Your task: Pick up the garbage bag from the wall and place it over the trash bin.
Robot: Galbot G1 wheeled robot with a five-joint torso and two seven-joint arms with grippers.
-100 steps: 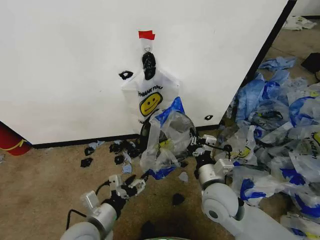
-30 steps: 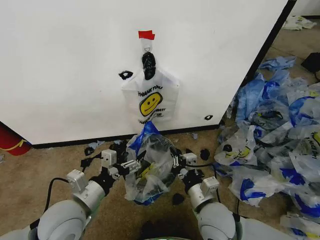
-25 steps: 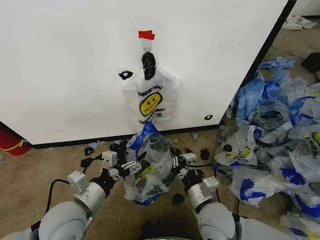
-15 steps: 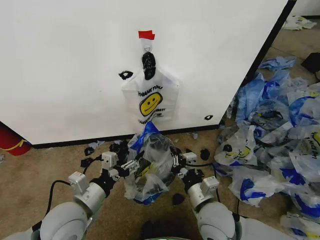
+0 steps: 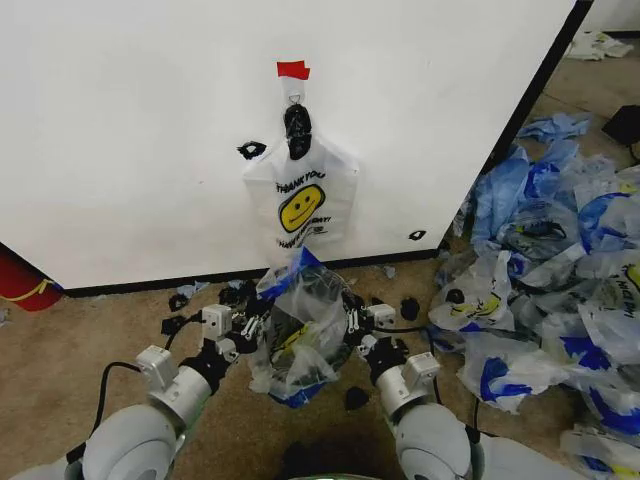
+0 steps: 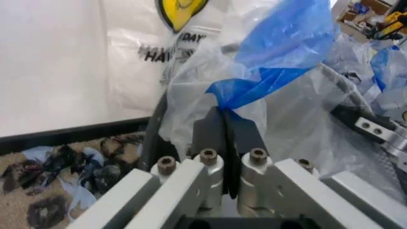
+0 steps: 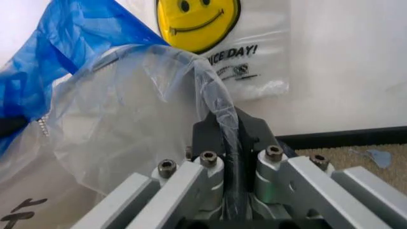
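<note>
The garbage bag, translucent with a blue patch on top, is stretched between my two grippers low in front of the wall. My left gripper is shut on its blue-edged rim. My right gripper is shut on a twisted strip of its other rim. The trash bin is mostly hidden behind and under the bag; a dark side of it shows in the left wrist view.
A bunch of smiley bags with a black knot hangs from the hook under red tape. Black scraps litter the carpet at the left. A big heap of bags fills the right. A red object sits far left.
Both grippers came together around the bag since the earliest frame. Over the last second the bag's blue top sank a little; the arms barely shifted.
</note>
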